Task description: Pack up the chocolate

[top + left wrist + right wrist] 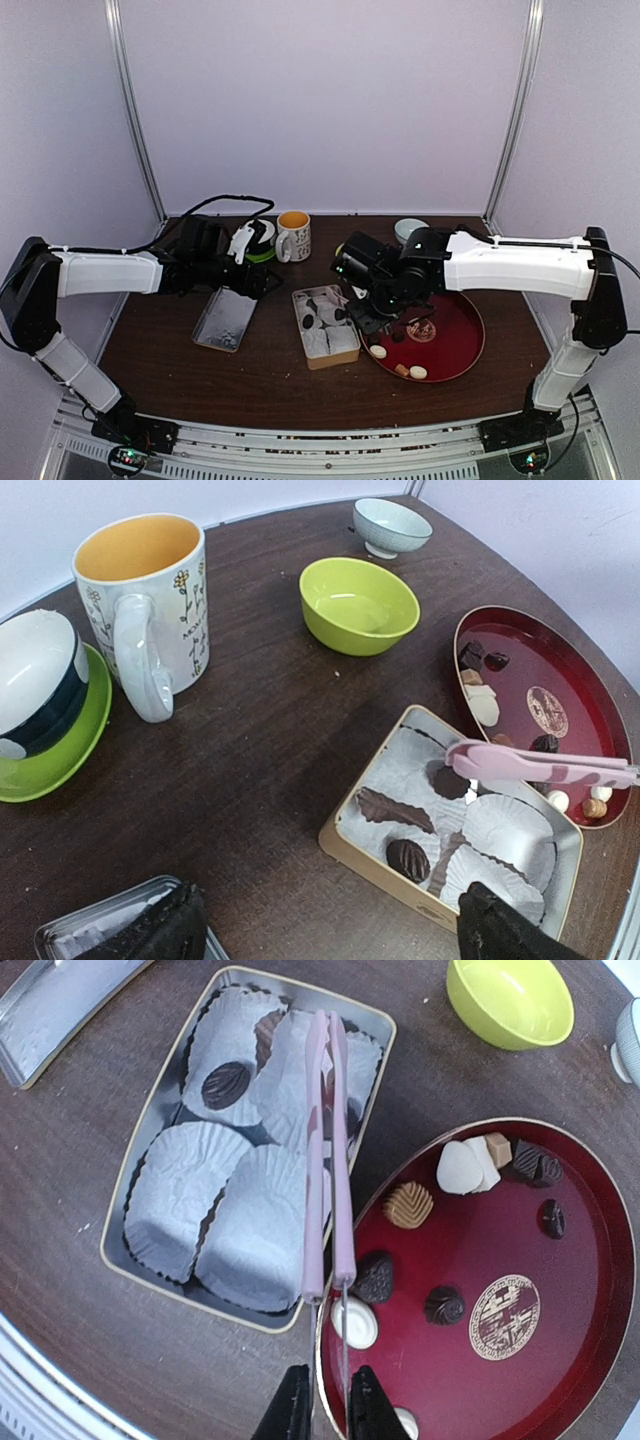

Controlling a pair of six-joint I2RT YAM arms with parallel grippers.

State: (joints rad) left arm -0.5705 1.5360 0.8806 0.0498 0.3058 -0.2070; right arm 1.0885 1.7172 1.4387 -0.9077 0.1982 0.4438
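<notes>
The chocolate lies in two places. Several dark, white and tan pieces [374,1277] sit on the red plate [560,1300]. A few dark pieces [226,1084] [408,858] rest in paper cups in the tan tin [115,1260] [325,325]. My right gripper [328,1410] [365,305] is shut on the wire end of pink tongs [328,1150] [540,767]. Their tips reach over the tin's far cups, and I see no piece between them. My left gripper [325,940] [262,275] hangs open to the tin's left, holding nothing.
The tin's lid [225,318] lies left of the tin. Behind stand a floral mug [140,600], a lime bowl [360,605], a small pale bowl [392,525], and a cup on a green saucer [35,710]. The red plate [470,350] nearly touches the tin's right side.
</notes>
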